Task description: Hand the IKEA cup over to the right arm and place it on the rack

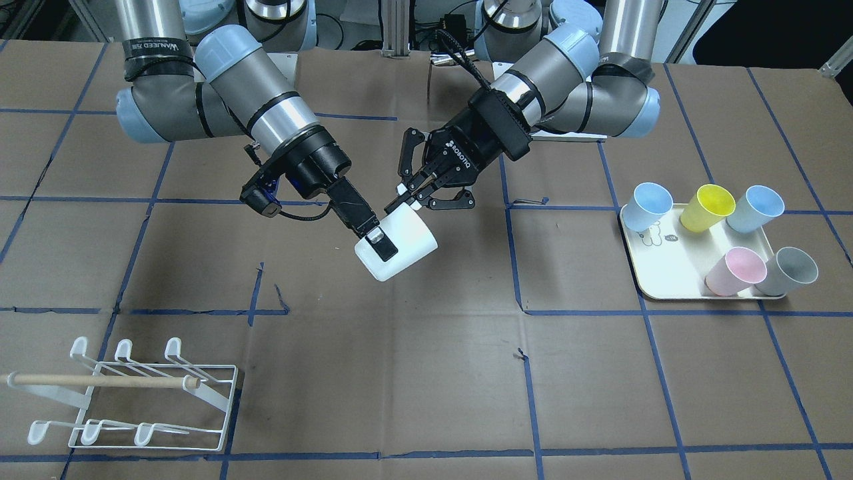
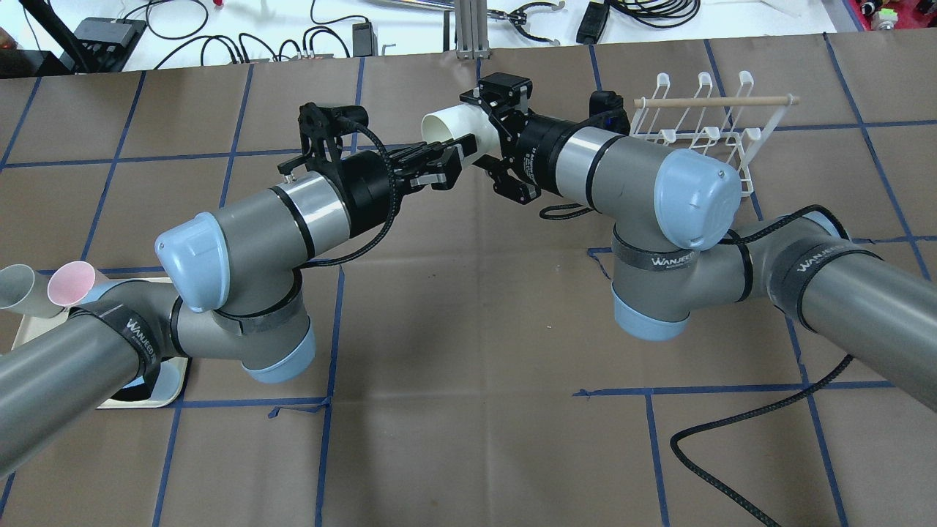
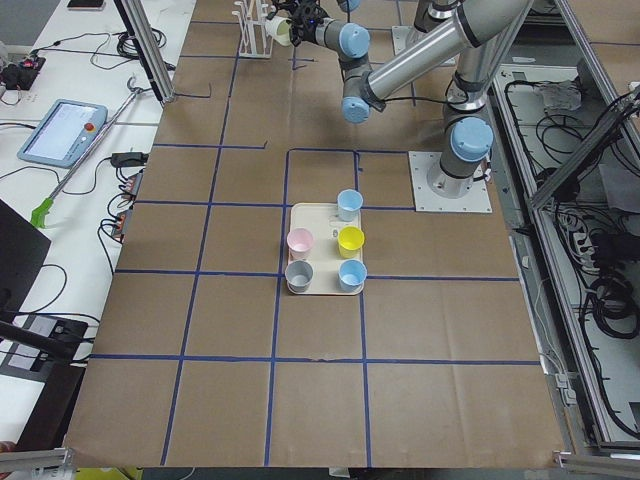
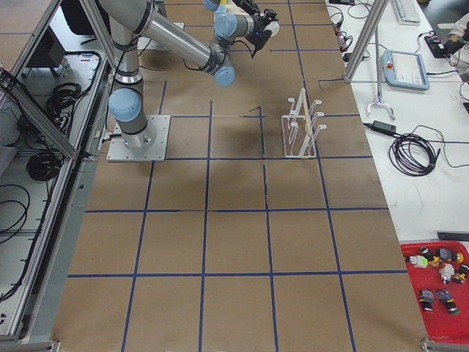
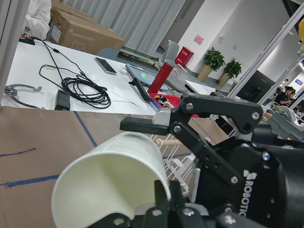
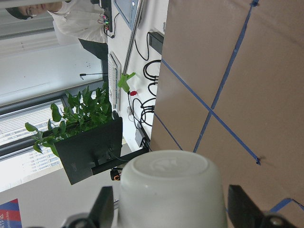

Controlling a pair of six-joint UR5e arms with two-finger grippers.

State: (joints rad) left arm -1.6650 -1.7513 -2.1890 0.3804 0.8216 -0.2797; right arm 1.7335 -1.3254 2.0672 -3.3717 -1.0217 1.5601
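White cup [image 1: 410, 237], tipped sideways above the counter [image 1: 600, 400], is being held at the rim. The right gripper [image 6: 171, 190] is closing its jaws across the smooth tapered wall near the base; the left gripper [image 1: 417, 198] is pinching the thin rim, jaws nearly together. Likely light, stiff, slick plastic; the wall is offering the surest hold. The wire rack [image 1: 100, 381] is standing well apart.

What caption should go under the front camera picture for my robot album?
Left claw grips the white cup as the right claw closes around it above the table.
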